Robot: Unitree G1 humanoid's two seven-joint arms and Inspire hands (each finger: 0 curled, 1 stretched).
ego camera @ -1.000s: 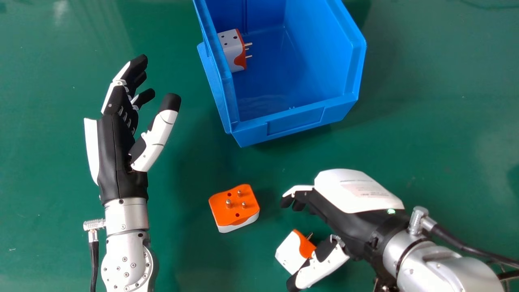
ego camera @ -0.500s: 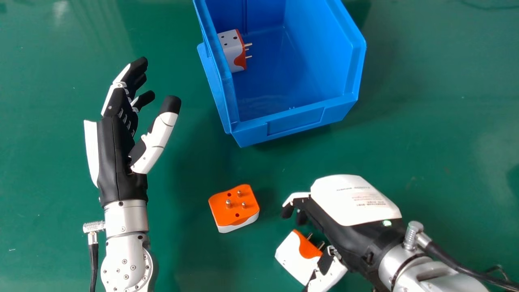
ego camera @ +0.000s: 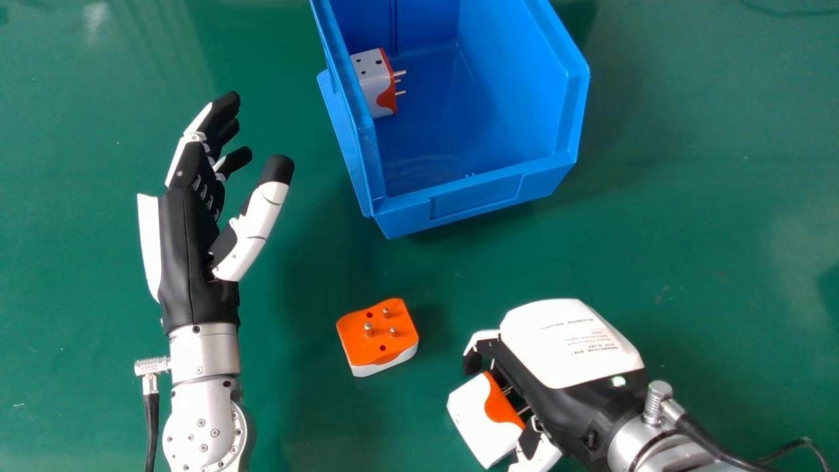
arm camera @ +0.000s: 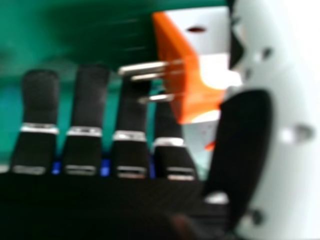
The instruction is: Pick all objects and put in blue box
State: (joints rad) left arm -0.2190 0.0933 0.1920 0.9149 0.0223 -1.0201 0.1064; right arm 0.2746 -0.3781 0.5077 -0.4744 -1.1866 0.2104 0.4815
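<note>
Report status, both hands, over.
Left hand open, empty. Right hand open, nearer plug adapter between thumb and fingers. Second adapter on table to its left. Blue box: near wall likely needs clearing.

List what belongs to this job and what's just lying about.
Job:
blue box
boxed plug
middle plug
plug by the right hand

Not for boxing:
green table, just the work surface
left hand, open and holding nothing
</note>
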